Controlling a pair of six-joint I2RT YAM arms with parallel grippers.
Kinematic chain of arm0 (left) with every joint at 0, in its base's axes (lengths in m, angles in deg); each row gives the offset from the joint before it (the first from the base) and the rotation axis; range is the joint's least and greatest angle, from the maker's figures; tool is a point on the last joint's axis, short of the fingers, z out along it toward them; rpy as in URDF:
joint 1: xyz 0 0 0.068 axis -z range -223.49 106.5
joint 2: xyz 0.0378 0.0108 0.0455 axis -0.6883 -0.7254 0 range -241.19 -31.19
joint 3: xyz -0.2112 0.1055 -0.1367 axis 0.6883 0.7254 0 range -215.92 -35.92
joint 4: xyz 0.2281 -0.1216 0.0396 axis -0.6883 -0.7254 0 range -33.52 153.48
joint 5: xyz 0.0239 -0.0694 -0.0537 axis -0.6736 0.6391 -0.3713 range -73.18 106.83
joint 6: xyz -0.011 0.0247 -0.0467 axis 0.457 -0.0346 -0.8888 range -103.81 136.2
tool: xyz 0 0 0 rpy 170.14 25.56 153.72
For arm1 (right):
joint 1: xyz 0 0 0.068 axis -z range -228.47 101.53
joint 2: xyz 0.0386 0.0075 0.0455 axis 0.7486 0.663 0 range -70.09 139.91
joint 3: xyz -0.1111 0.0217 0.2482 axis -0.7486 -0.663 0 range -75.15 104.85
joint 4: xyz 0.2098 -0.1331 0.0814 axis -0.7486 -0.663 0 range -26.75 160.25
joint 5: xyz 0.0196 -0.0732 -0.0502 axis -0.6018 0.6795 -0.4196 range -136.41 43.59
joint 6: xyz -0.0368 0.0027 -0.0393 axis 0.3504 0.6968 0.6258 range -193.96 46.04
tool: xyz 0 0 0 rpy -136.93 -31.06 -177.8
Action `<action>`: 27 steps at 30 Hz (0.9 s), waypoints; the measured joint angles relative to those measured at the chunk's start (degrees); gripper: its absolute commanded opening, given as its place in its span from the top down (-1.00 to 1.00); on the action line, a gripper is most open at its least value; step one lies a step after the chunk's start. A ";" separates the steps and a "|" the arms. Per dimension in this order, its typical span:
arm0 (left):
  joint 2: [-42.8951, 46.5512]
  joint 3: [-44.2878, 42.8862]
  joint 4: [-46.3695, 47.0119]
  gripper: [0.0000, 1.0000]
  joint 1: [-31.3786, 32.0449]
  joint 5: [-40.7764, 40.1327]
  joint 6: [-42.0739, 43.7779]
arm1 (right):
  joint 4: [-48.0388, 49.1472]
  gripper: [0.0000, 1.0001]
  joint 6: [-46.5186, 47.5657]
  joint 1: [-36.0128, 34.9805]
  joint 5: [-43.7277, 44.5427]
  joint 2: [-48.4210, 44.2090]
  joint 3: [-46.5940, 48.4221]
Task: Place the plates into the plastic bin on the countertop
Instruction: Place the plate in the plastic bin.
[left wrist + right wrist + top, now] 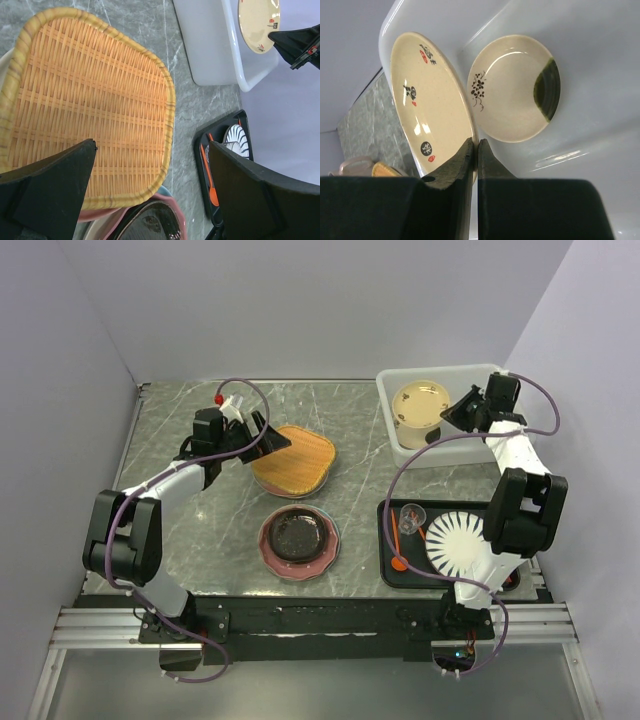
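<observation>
Setting: robotics lab test cell | evidence: plain pale walls (pixel 320 300) enclose the countertop (pixel 360 490) on three sides | aluminium rail (pixel 90 625) along its near edge, left arm (pixel 130 535) and right arm (pixel 520 510) bolted there

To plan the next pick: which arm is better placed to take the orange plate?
Left. The left fingers, open, hover at the edge of the orange plate. The right fingers are shut on the rim of the cream plate inside the plastic bin, so that arm is busy.

2 black-and-white arms (pixel 170 480), purple cables (pixel 388 490)
</observation>
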 measured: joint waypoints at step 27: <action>-0.63 0.00 -0.22 -0.99 0.00 -0.07 0.15 | -2.49 1.00 0.74 0.24 3.78 3.89 0.94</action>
